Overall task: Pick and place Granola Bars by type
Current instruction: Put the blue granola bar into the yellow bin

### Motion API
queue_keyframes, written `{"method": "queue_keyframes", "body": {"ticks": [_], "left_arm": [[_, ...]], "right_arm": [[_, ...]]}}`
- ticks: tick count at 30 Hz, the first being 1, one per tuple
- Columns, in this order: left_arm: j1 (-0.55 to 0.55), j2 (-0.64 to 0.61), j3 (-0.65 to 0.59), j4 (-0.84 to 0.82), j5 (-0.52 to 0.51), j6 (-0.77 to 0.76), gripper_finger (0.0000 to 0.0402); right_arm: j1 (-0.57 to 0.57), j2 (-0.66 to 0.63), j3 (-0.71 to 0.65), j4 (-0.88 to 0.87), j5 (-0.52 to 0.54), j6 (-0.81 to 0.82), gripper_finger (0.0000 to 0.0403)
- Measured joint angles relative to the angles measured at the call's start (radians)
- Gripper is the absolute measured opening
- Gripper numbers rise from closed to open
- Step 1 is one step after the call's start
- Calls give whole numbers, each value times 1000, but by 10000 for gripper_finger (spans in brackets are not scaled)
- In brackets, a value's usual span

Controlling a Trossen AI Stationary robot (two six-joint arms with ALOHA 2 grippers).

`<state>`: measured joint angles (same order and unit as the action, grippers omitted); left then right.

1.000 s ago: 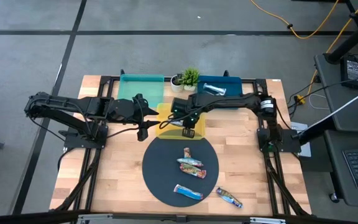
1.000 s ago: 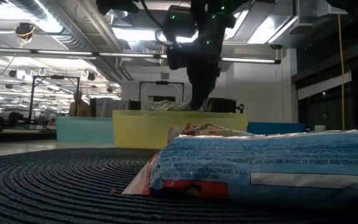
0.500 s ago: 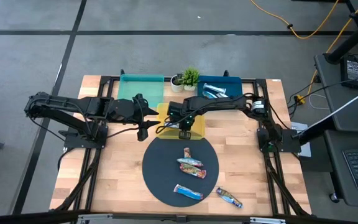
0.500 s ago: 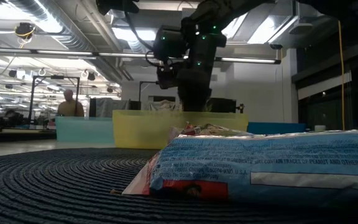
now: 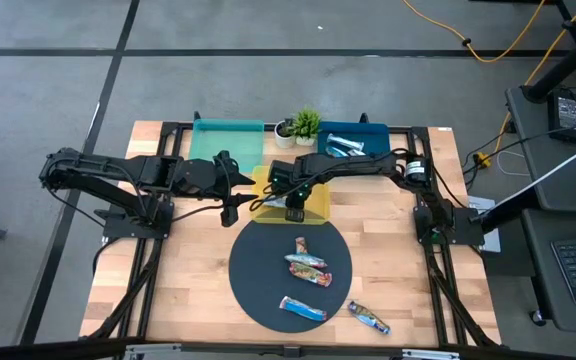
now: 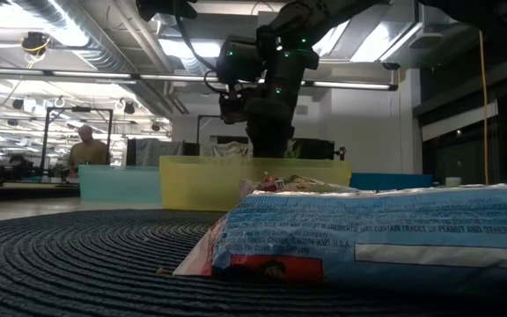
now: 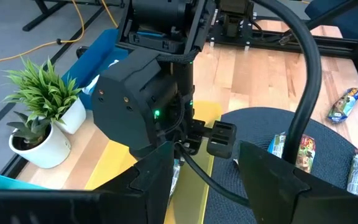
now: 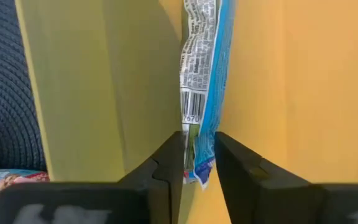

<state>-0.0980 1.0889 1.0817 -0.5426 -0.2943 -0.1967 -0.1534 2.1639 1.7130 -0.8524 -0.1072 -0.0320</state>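
Granola bar (image 8: pixel 202 93): light, crinkly, slippery foil; right gripper (image 8: pixel 197 163) fingers have opened around its end seam inside yellow tray (image 8: pixel 291 93); left gripper (image 5: pixel 230 198) fingers unclear.

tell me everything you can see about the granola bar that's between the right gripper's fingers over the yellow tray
The granola bar is a slim oblong packet in shiny blue-edged foil, its white back panel showing fine print and a barcode, with some green near its lower end. It lies lengthwise inside the yellow tray, close to the tray's wall. The right gripper sits over one crimped end, a dark finger on either side of it, parted slightly. Whether the pads are touching the wrapper cannot be told.
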Motion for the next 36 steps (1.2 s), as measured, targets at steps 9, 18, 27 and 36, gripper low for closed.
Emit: {"method": "queue_keyframes", "body": {"ticks": [9, 18, 27, 36], "left_arm": [[0, 0, 0, 0, 0, -3, 171], [0, 0, 0, -9, 14, -16, 171], [0, 0, 0, -15, 24, -8, 171], [0, 0, 0, -15, 26, -2, 171]], "right_arm": [[0, -13, 0, -84, 10, 50, 148], [1, -143, 0, -218, 173, 105, 146], [77, -380, -9, -420, 310, 185, 145], [302, -685, -279, -393, 279, 347, 144]]}}
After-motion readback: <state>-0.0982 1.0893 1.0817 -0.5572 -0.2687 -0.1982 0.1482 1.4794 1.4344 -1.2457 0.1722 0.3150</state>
